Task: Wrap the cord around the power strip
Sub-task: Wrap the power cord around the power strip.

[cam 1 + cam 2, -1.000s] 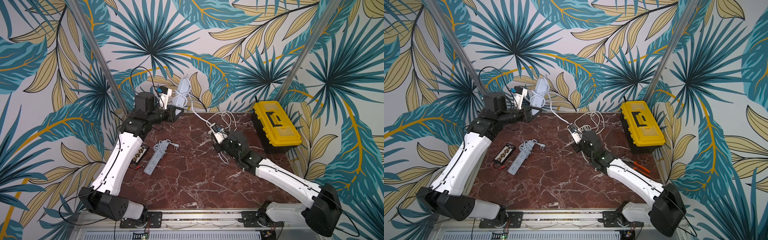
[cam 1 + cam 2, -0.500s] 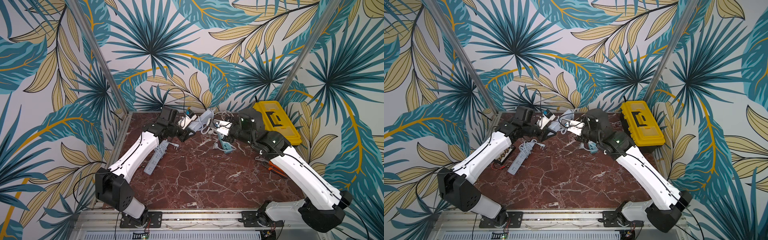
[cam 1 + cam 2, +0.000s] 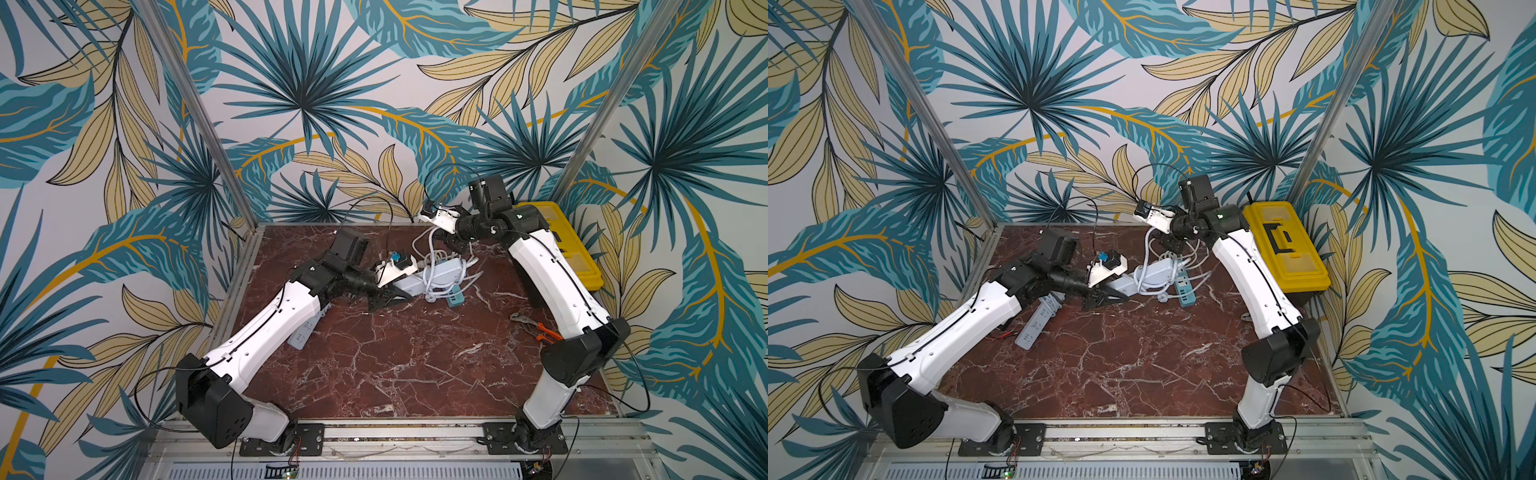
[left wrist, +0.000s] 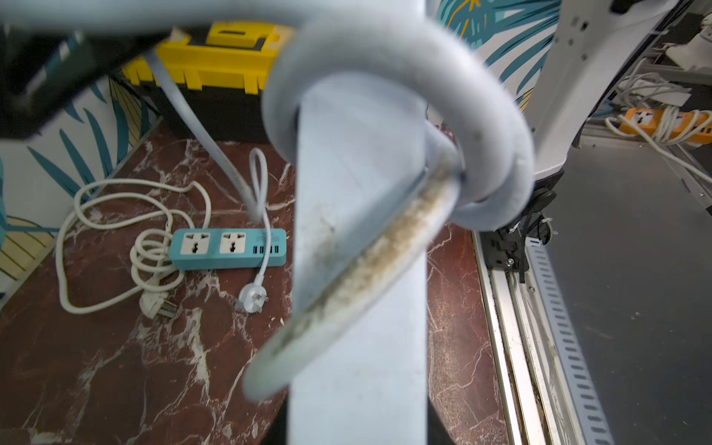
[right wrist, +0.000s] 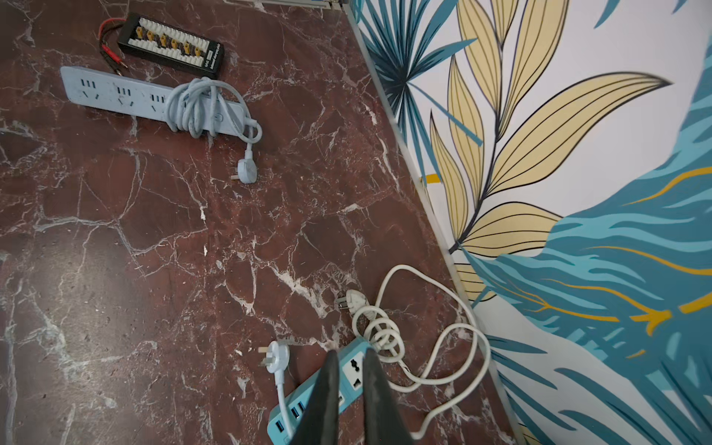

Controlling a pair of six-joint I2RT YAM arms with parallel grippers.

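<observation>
The left gripper (image 3: 398,296) is clamping the power strip (image 3: 446,270) at the back of the table (image 3: 395,365), cord (image 4: 497,127) already looping it several times, while the right gripper (image 5: 351,358) is hovering empty, fingers (image 5: 327,385) slightly parted, and the plug end (image 5: 275,356) is lying loose, awaiting winding.

On the table (image 3: 395,353), the toolbox (image 3: 577,253) is set at right, pliers (image 3: 534,326) before it, power strip (image 3: 446,268) centre-back.

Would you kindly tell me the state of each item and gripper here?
left gripper: shut on held power strip
held power strip: gripped at one end, cord looped around it
right gripper: open, empty
teal power strip: lying flat, white cord loose
other pale strip: lying flat, already wrapped
toolbox: closed
</observation>
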